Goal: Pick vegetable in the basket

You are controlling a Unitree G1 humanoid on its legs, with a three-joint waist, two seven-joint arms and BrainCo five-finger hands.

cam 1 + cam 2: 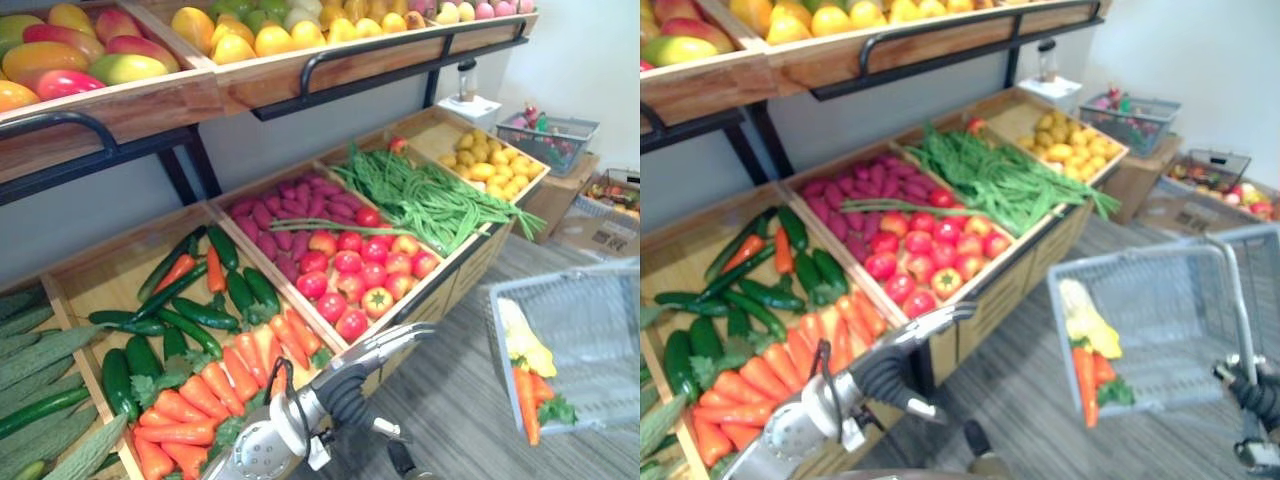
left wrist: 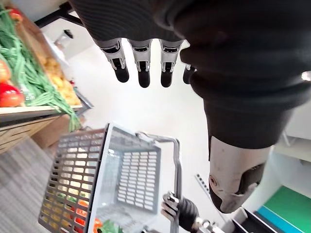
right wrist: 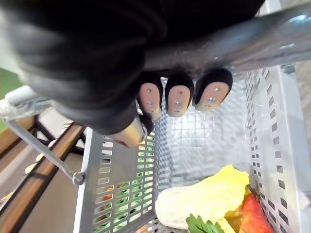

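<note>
Right wrist view — right hand [image 3: 177,99] curled round basket handle [image 3: 262,41], left hand [image 2: 141,60] straight-fingered — empty.

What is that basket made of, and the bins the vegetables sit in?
The basket looks like grey moulded plastic: matt walls pierced with regular slots. Its handle seems to be metal, judging by its smooth sheen. The bins appear to be light wood, in tan boards with a slight gloss, perhaps varnished.

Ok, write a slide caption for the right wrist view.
Right hand curled round the handle of a grey basket holding a yellow leafy vegetable and a carrot.
</note>
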